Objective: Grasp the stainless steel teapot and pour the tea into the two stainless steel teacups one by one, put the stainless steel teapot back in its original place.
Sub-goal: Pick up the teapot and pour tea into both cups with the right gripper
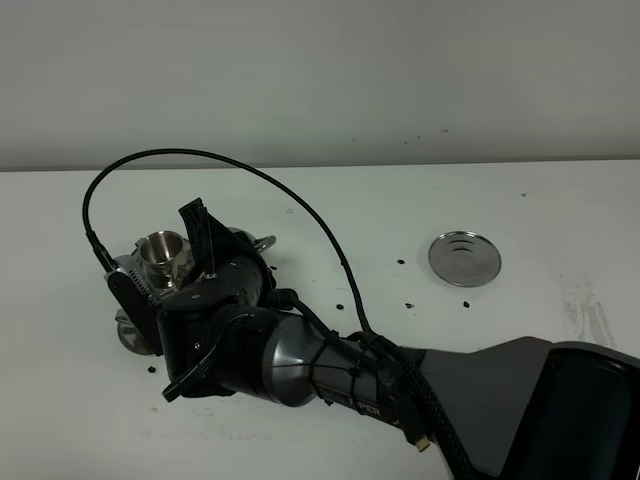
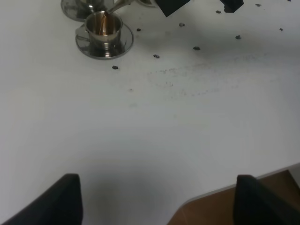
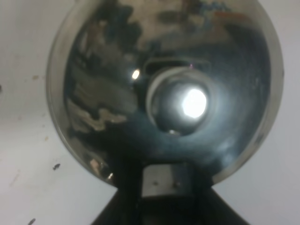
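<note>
White tabletop (image 1: 330, 200), grey wall behind.

Item: stainless steel teapot (image 3: 164, 93), clamped in my right pincer (image 1: 205, 252) and tipped over the cups toward the tabletop's left end. Tea runs into one teacup (image 2: 104, 33); the second teacup (image 2: 80, 6) sits just beside it.

Handling: I hold the tilt steady, spout centred over the rim.

Pose: my forearm stretches across the tabletop, wrist rolled. My left pincer (image 2: 159, 206) gapes.

Ringed disc (image 1: 465, 258): bare, toward the right end.

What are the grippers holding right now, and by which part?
Right gripper holds the stainless steel teapot by its handle; left gripper holds nothing.
</note>
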You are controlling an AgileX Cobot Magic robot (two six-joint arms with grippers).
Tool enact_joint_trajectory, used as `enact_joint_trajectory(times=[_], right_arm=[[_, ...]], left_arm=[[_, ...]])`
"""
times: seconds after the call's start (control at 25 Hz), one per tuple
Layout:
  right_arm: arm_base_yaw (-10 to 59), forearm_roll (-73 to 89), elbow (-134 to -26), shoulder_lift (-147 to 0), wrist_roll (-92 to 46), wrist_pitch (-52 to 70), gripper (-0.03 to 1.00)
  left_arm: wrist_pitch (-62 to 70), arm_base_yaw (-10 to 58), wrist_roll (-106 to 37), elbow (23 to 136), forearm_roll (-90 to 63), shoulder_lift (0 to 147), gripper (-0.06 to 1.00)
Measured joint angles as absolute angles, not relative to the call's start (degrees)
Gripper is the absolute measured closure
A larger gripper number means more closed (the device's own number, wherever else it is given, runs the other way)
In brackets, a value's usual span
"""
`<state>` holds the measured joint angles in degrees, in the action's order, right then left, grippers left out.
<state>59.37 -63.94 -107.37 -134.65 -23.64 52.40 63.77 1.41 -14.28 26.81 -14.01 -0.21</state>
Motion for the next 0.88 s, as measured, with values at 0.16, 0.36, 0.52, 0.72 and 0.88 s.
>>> enact_joint_trajectory(times=[0.16, 0.36, 0.52, 0.72, 0.88], right_arm=[[59.37, -64.71, -107.37, -134.65, -23.69, 52.4, 0.76], [59.37, -65.34, -107.37, -134.65, -23.69, 52.38, 0.76], [59.37, -65.81, -107.37, -134.65, -23.82, 52.38, 0.76], [59.37, -66.31, -107.37, -134.65, -23.82, 52.38, 0.76], [59.37, -66.69, -107.37, -134.65, -24.1, 52.61, 0.76]], left_arm=[[63.77, 1.41, -14.28, 26.81, -14.01, -0.21, 0.3], [63.77, 1.41, -14.28, 26.81, -14.01, -0.21, 0.3], [63.77, 1.41, -14.28, 26.81, -14.01, -0.21, 0.3], [63.77, 1.41, -14.28, 26.81, -14.01, -0.21, 0.3], [63.77, 1.41, -14.28, 26.81, -14.01, -0.21, 0.3]])
